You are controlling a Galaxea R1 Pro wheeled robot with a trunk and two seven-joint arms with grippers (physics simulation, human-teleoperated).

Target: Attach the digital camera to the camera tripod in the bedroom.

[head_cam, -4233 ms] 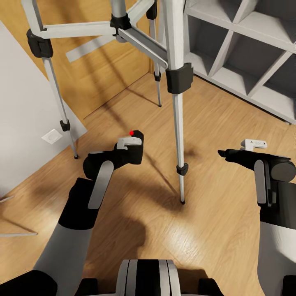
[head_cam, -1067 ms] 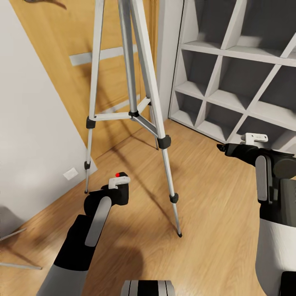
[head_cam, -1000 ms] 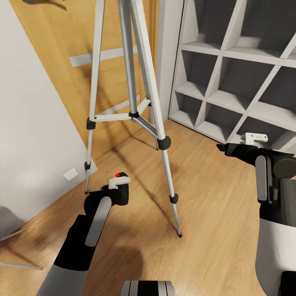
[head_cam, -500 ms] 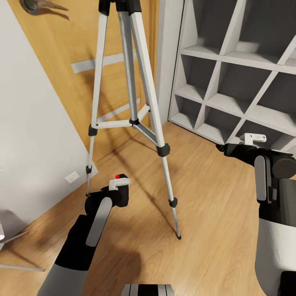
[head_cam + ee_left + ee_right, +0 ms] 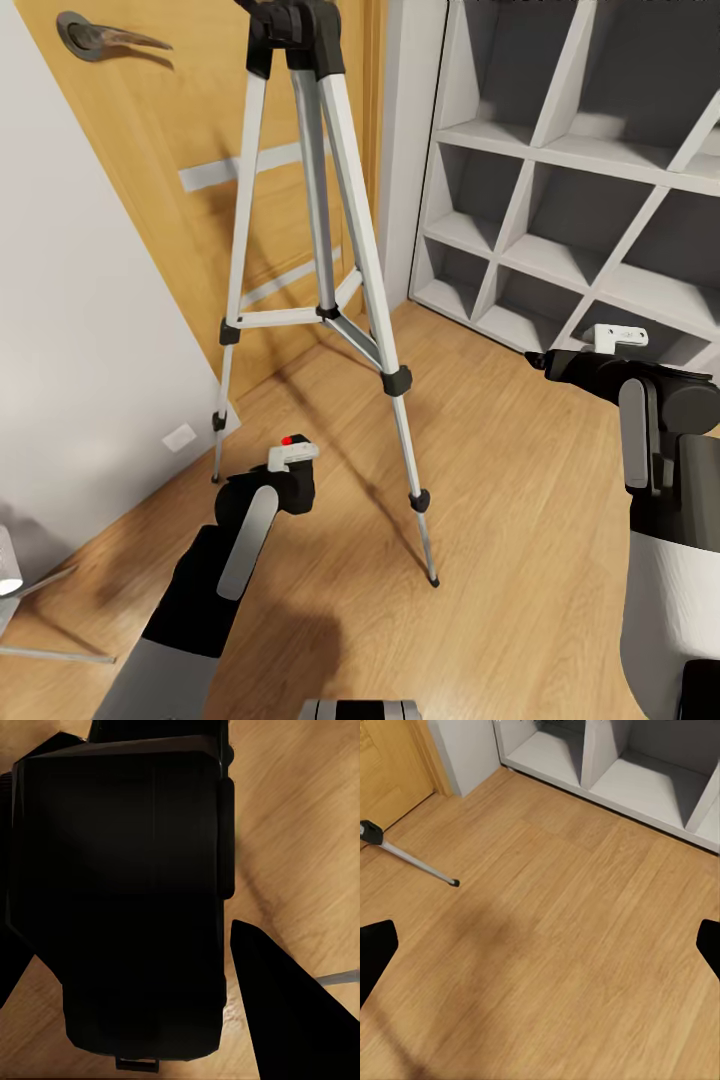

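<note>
Currently, the left gripper (image 5: 292, 478) is closed on the digital camera (image 5: 297, 482), holding it low above the wood floor (image 5: 500, 520), in front of and below the camera tripod (image 5: 320, 250). In the head view the camera shows as a small black body with a red dot on top, partly covered by the white bracket of the wrist. In the left wrist view the digital camera (image 5: 127, 892) appears as a large black block seated between the dark fingers (image 5: 289, 1012), with floor visible beside it. The camera tripod stands upright on the floor with three silver legs spread, black joints and feet, and its black head at the top edge of the head view. It stands just in front of the wooden door (image 5: 180, 150), which carries a metal lever handle (image 5: 100, 38). The camera and the tripod head are well apart; the camera sits near the lower leg sections. The right gripper (image 5: 545, 362) hangs to the right, clear of all objects, in front of a grey-and-white cubby shelf (image 5: 580, 200). In the right wrist view its two dark fingertips (image 5: 375, 945) sit at opposite edges with bare floor between them, so the jaws are spread wide and hold nothing; one tripod foot (image 5: 454, 882) shows there on the floor.
</note>
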